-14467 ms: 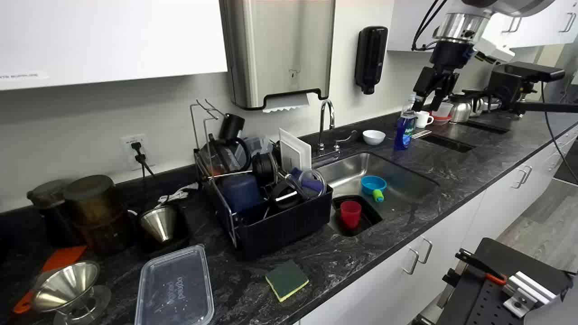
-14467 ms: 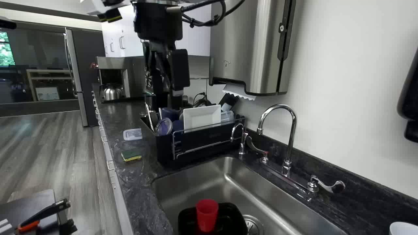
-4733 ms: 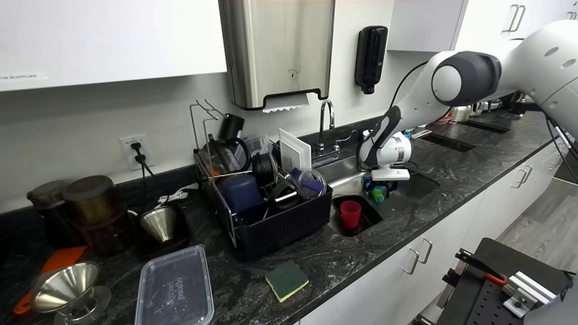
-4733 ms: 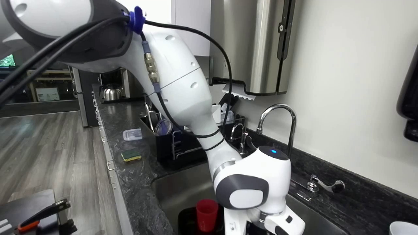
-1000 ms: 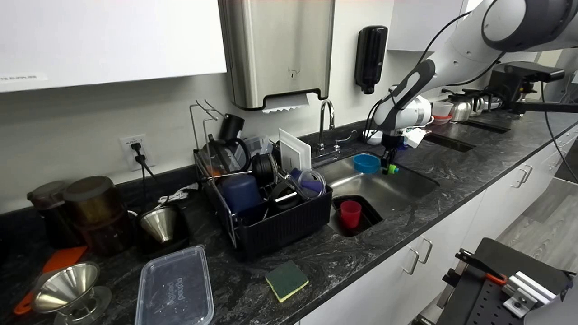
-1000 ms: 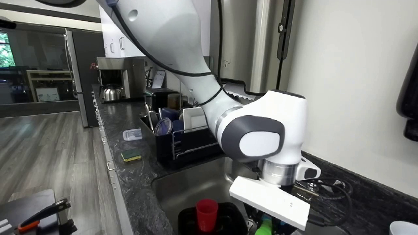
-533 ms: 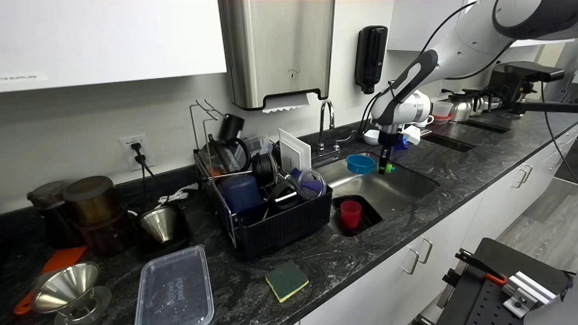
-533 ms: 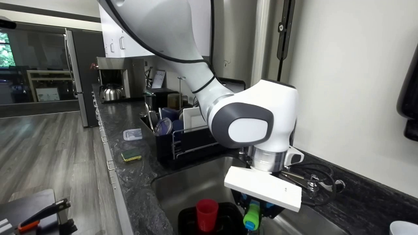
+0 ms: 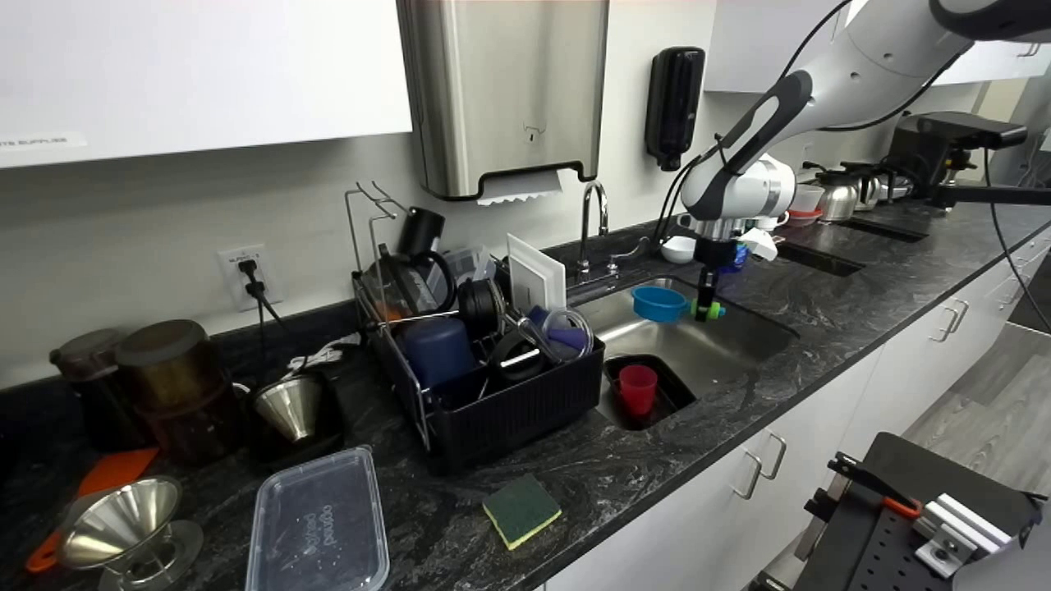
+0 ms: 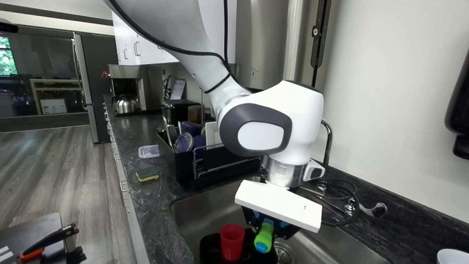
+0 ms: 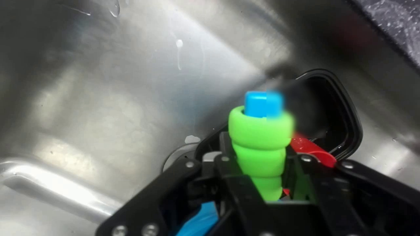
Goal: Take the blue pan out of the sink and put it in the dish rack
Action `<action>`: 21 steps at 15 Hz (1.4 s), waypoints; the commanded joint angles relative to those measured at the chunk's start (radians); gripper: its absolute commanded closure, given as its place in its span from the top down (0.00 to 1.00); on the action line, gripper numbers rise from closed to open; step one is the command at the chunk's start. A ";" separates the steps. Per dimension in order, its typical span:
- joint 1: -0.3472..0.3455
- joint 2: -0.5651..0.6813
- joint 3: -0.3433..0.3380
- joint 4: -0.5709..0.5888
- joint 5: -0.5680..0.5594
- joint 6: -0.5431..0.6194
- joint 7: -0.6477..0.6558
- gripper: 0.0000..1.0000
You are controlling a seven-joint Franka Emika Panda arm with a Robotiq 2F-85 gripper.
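Observation:
The sky-blue pan (image 9: 659, 304) hangs over the back part of the steel sink (image 9: 710, 349), raised off its floor. My gripper (image 9: 704, 307) is shut on the pan's bright green handle; in the wrist view the two fingers press either side of the green handle (image 11: 261, 131), and a strip of blue pan (image 11: 200, 221) shows low in the picture. From the sink's far end, the green grip (image 10: 266, 234) pokes out below the white camera bar, which hides the pan's bowl. Left of the sink stands the black dish rack (image 9: 517, 419), crowded with dishes.
A red cup (image 9: 637, 390) stands in a black tray (image 10: 271, 253) inside the sink, under the arm. The chrome faucet (image 9: 586, 230) rises behind the basin. A white square plate (image 9: 538, 275) sticks up at the rack's sink side. A sponge (image 9: 523, 509) lies in front.
Earlier the pan lay on the sink floor with my gripper away. The gripper went down, took the handle and lifted it. Over the last second the arm has shifted slightly, pan in grip.

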 commanded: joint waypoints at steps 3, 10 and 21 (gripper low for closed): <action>0.032 -0.008 -0.037 -0.009 0.017 -0.002 -0.011 0.32; 0.035 -0.005 -0.038 -0.008 0.016 -0.002 -0.010 0.32; 0.030 -0.280 -0.004 -0.128 0.192 -0.063 -0.253 0.08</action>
